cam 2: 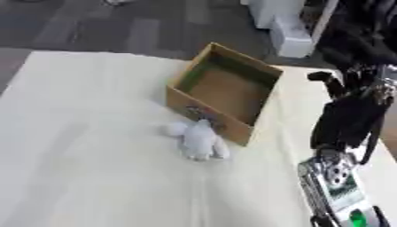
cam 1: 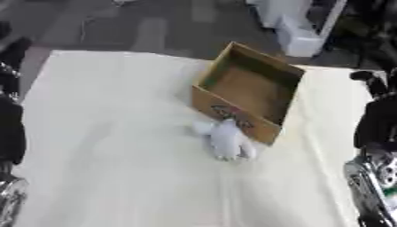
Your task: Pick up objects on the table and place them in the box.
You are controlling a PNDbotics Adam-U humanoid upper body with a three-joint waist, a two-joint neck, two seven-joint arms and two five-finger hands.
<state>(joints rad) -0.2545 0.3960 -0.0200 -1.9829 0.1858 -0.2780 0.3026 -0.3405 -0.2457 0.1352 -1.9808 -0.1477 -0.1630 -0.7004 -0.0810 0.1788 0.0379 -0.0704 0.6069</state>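
Only the right eye view shows the right hand (cam 2: pixel 333 86) whole, at the right edge; whether its fingers are apart I cannot tell. A soft, lumpy white toy (cam 2: pixel 199 140) lies on the cream cloth surface (cam 2: pixel 85 155), touching the near wall of the open cardboard box (cam 2: pixel 225 91).

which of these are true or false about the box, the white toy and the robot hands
1. The cardboard box holds nothing visible. True.
2. The white soft toy lies inside the box. False: it lies on the white table cover, against the box's near wall.
3. The right robot hand holds the toy. False: it is at the right edge, apart from the toy.
4. The box stands open at the top. True.
5. The left arm reaches over the box. False: it stays at the left edge.
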